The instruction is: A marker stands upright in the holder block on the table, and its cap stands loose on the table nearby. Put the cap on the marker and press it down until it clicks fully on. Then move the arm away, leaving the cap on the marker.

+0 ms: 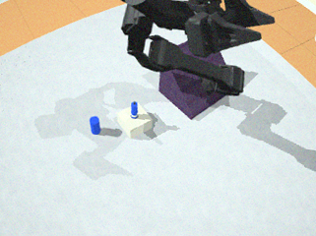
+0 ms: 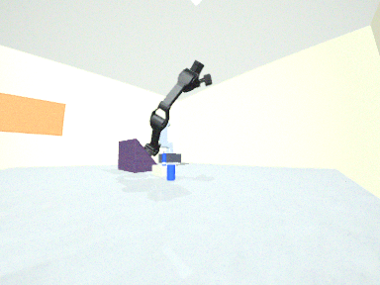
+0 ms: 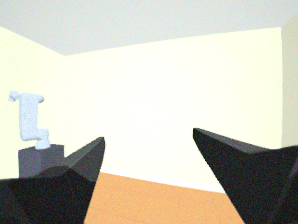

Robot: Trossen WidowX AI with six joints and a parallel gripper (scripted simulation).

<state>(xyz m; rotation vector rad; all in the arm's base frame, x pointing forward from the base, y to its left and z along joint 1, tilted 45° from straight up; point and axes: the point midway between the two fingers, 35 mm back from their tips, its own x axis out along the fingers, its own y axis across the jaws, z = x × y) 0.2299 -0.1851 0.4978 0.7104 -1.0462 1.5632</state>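
Blue cap (image 1: 94, 124) beside holder block (image 1: 134, 122), tool (image 1: 261, 27) open

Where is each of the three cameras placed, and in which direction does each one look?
Top: high above the table, looking down on the cap, the marker in its holder block and the folded arm.
Exterior: low near the table surface, looking across at the cap and the raised arm.
Wrist: on the gripper, facing a wall; both open fingers show.
Top and exterior share the cap, block, arm and purple base.
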